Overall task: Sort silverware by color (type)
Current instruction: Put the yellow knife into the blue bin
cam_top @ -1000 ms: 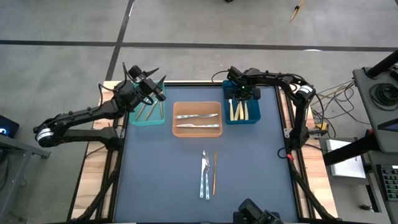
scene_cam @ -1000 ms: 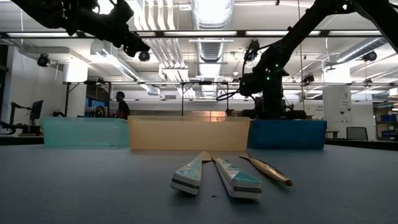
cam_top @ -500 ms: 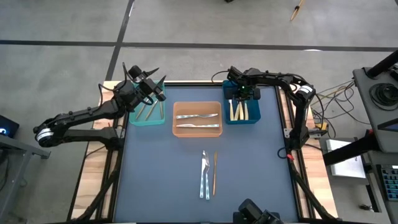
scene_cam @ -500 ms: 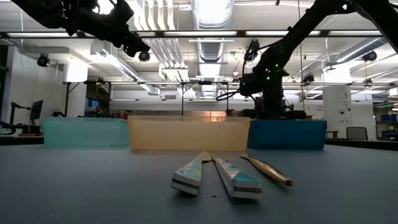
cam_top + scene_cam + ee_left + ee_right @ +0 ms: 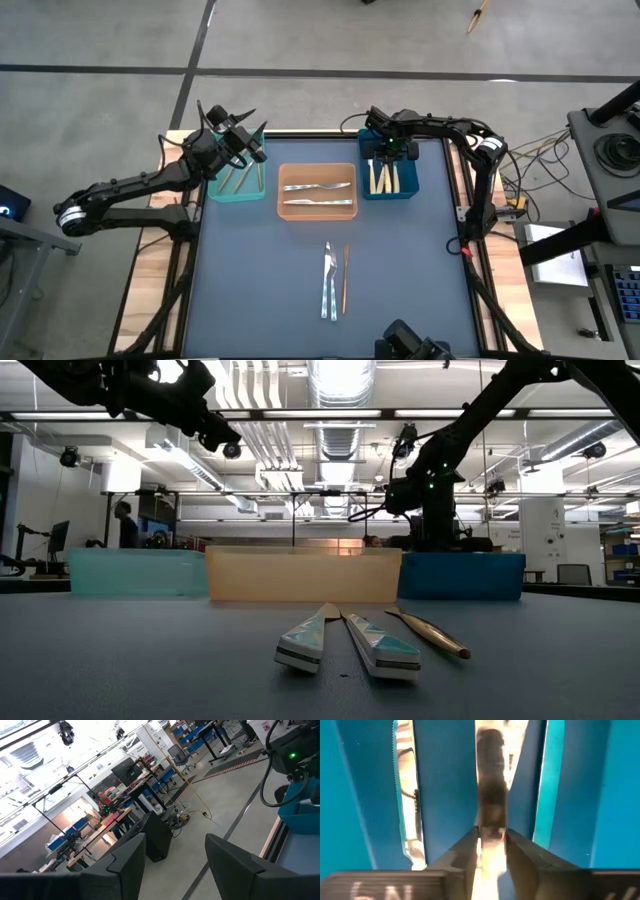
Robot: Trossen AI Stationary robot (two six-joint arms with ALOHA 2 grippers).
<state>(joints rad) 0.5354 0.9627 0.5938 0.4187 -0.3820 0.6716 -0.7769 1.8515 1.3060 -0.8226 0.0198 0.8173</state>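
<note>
The right gripper [image 5: 490,845], low inside the blue bin [image 5: 389,186], pinches a cream-handled utensil [image 5: 491,780] running straight ahead along the bin's length, while the left gripper [image 5: 232,130] waits half open above the teal bin [image 5: 236,194].

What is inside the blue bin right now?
The blue bin holds cream-handled cutlery. The right hand, above its far end, grips one piece, covering what lies beneath.

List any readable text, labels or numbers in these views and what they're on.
No text reads cleanly.
Raised characters on the right gripper base, fingers shut on a cream-handled utensil: cut off, blurred, unreadable.
Posters on the far wall, left wrist view: too small.
Left gripper, open over the teal bin: none.
</note>
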